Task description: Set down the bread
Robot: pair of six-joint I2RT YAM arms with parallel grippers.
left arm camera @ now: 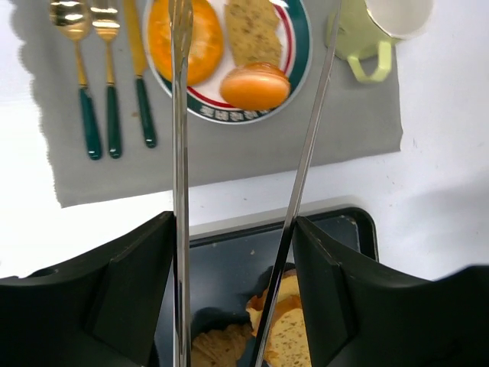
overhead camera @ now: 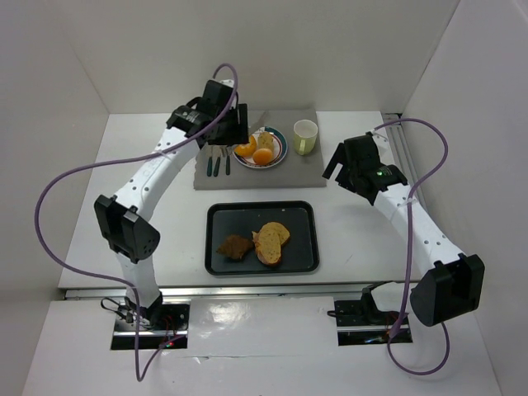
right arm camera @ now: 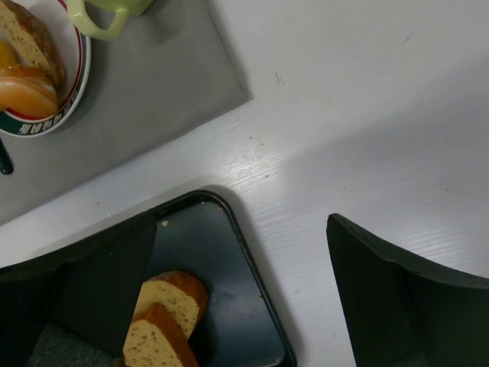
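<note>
A slice of bread (overhead camera: 266, 136) lies on the round plate (overhead camera: 280, 153) with two orange pieces (overhead camera: 263, 156); it also shows in the left wrist view (left arm camera: 254, 30). My left gripper (overhead camera: 239, 132) (left arm camera: 233, 229) is partly open around metal tongs (left arm camera: 180, 153), whose arms are spread and reach over the plate; their tips are out of view. Two more bread slices (overhead camera: 272, 242) (right arm camera: 164, 313) and a brown pastry (overhead camera: 235, 246) lie on the black tray (overhead camera: 301, 206). My right gripper (overhead camera: 342, 165) (right arm camera: 241, 222) is open and empty above the tray's far right corner.
The plate sits on a grey mat (overhead camera: 301, 173) with a pale green mug (overhead camera: 305, 136) on its right and green-handled cutlery (overhead camera: 218, 162) on its left. White walls enclose the table on three sides.
</note>
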